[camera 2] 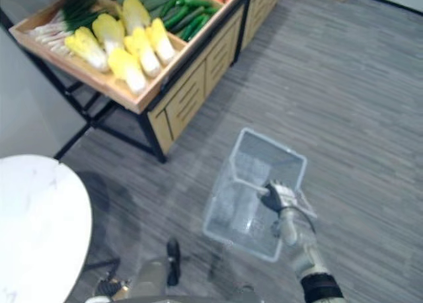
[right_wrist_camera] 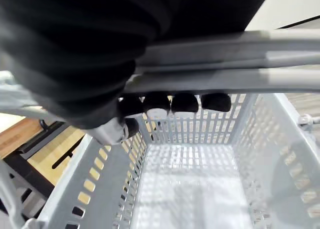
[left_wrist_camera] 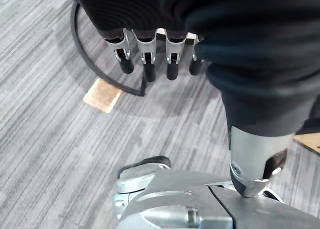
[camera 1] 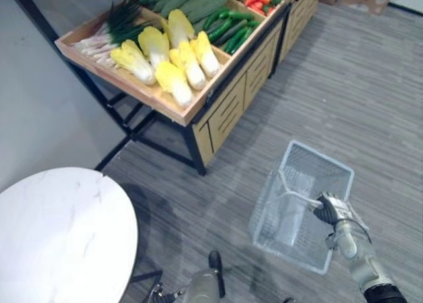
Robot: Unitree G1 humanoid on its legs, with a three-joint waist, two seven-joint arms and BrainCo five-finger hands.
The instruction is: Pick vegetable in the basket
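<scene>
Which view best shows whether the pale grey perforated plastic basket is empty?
The right wrist view: it looks straight into the basket, whose bottom is bare. Both eye views show it whole, its handles in the right hand.

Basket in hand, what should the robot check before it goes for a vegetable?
1. Right hand curled round the handle: ok.
2. Basket empty, with room inside: ok.
3. Left hand free, fingers straight: ok.
4. Cabbages within the left hand's reach: probably not ok, as their tray stands well ahead.
5. Grip firm enough for added weight: cannot tell.
</scene>
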